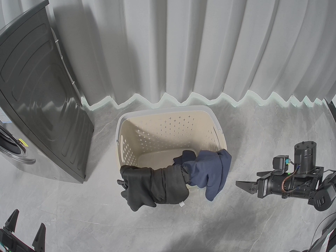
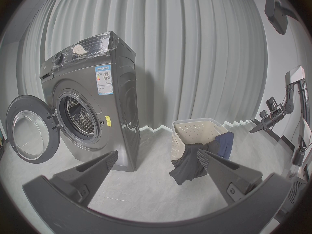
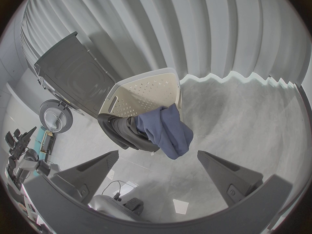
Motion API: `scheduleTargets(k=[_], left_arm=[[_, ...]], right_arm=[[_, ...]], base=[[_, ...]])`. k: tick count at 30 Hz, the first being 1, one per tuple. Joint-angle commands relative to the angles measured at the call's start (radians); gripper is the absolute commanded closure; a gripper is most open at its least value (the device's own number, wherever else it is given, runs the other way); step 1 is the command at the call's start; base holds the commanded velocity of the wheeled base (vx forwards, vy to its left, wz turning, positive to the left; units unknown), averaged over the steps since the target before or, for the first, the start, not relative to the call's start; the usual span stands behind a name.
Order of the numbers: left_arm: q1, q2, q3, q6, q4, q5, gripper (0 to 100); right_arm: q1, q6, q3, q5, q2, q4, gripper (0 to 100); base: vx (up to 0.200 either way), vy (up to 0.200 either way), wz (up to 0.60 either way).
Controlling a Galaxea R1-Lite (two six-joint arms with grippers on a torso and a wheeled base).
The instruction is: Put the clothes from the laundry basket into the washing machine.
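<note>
Nothing was loaded yet: the black garment (image 1: pixel 150 186) and blue garment (image 1: pixel 208 170) hung over the laundry basket (image 1: pixel 168 110) rim, the washing machine (image 2: pixel 123 108) stood open, and the left gripper (image 1: pixel 28 220) and right gripper (image 1: pixel 246 185) gaped empty.

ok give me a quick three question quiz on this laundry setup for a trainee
1. True or false: the washing machine has its door open.
2. Relative to the laundry basket, the dark garment and blue garment lie: A) wholly inside, B) draped over its rim, C) on the floor.
3. Which garment hangs nearer the right gripper?
Key: 1 true; 2 B; 3 the blue one.
</note>
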Motion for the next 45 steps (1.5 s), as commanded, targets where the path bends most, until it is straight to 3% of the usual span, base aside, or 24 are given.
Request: scheduleTargets(k=[1,8,14,27,31,36,45], left_arm=[[0.0,-0.018,0.015,0.0,0.0,0.0,0],[0.0,-0.018,0.015,0.0,0.0,0.0,0],[0.0,-0.018,0.015,0.0,0.0,0.0,0],[0.0,-0.018,0.015,0.0,0.0,0.0,0],[0.0,-0.018,0.015,0.0,0.0,0.0,0],[0.0,-0.018,0.015,0.001,0.0,0.0,0],[0.0,-0.018,0.015,0.001,0.0,0.0,0]], right_arm=[[0.014,0.001,-0.014,-0.011,0.104,-0.044,0],[0.034,0.001,-0.025,-0.034,0.179,-0.126,0],[0.054,0.021,-0.066,-0.089,0.276,-0.213,0],[0.059,0.027,-0.203,-0.094,0.459,-0.256,0],[0.059,0.024,-0.249,-0.124,0.525,-0.288,0],[0.064,0.024,-0.296,-0.126,0.587,-0.298,0],[0.11,0.024,-0.391,-0.127,0.635,-0.296,0]], base=[[0.0,0.0,0.0],[0.0,0.0,0.0],[0.0,0.0,0.0],[0.0,0.0,0.0],[0.0,0.0,0.0],[0.0,0.0,0.0],[0.0,0.0,0.0]])
